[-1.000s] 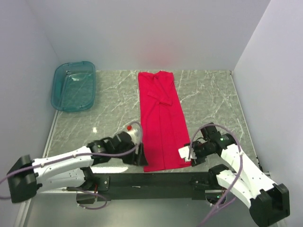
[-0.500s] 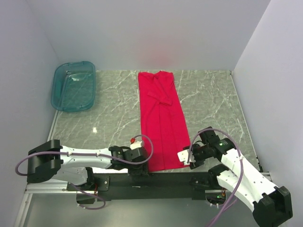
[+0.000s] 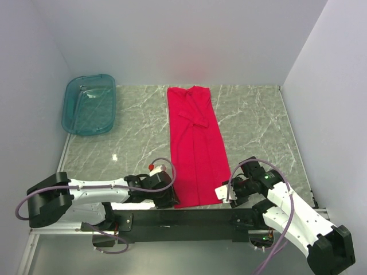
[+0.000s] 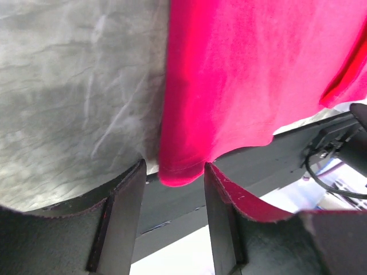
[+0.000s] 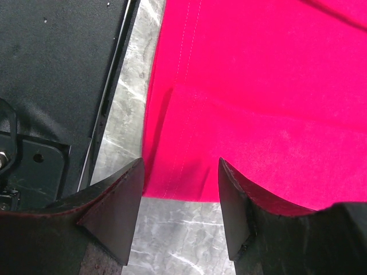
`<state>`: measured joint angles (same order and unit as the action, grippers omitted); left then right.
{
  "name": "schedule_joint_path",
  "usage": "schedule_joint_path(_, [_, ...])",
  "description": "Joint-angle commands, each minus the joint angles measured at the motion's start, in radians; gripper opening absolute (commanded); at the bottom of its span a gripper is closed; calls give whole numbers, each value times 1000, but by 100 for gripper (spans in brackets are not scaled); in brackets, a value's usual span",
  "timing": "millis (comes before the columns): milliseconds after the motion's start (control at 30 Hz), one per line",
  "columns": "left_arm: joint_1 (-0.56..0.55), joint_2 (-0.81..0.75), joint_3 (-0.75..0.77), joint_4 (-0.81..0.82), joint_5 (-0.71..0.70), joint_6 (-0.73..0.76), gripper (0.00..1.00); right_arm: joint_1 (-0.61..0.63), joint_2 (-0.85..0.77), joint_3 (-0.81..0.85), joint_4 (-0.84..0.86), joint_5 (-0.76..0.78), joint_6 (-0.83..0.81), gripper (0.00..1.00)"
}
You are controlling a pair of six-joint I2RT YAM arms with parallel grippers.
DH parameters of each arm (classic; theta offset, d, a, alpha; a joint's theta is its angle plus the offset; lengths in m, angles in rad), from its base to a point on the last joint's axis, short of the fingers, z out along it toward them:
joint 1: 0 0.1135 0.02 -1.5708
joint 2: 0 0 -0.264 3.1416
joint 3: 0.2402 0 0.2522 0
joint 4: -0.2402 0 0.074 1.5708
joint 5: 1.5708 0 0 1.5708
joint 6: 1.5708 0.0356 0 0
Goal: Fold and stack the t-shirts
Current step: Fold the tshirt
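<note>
On the tabletop (image 3: pixel 252 126), shirt (image 3: pixel 195 143) folded lengthwise into a narrow strip, hem at the near edge. At its near-left corner, left claw (image 3: pixel 170 197) spread, fingers (image 4: pixel 123 200) astride the cloth. At the near-right corner, right claw (image 3: pixel 225 192) likewise spread.

— How does the t-shirt (image 3: pixel 195 146) look?
— Plain bright red, soft cloth. It is folded lengthwise into a long narrow strip and lies flat on the bench (image 3: pixel 258 126), with the sleeves tucked across near the far end.
— Where is it from the left gripper (image 4: pixel 173 172)?
— Its near left corner sits between that gripper's fingers (image 4: pixel 123 206), reaching just past the bench edge.
— And the right gripper (image 5: pixel 180 172)?
— The near right corner lies between its fingers (image 5: pixel 109 212), hem flat; the strip runs away from both.
</note>
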<state>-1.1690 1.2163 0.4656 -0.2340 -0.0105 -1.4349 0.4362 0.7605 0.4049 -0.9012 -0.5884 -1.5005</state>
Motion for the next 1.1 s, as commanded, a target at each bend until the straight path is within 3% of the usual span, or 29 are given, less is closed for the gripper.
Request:
schedule_joint_path(0, [12,46,-13,30,27,-10,51,7,-9,-1,19,5,-12,61])
schedule_joint_path(200, [12,114,4,117,83,21,46,24,6,2,-8,25,-35,60])
schedule_joint_path(300, [12,114,-4,113,73,21,33,30,7,-5,-10,53,-43,59])
schedule_joint_path(333, [12,109,-10,119,69,19,23,32,7,-6,-8,68,-46,58])
schedule_joint_path(400, [12,94,-24,128,66,13,17,30,11,-2,-15,79,-59,57])
schedule_joint_path(433, [12,89,-27,131,64,14,9,30,13,6,-18,91,-66,57])
schedule_joint_path(533, [12,71,-33,137,63,19,3,32,14,31,-54,101,-87,56])
schedule_joint_path(700, [14,60,-35,165,70,25,2,64,39,38,-64,119,-75,54])
schedule_joint_path(1067, [14,57,-36,214,99,30,2,279,164,14,82,199,123,47])
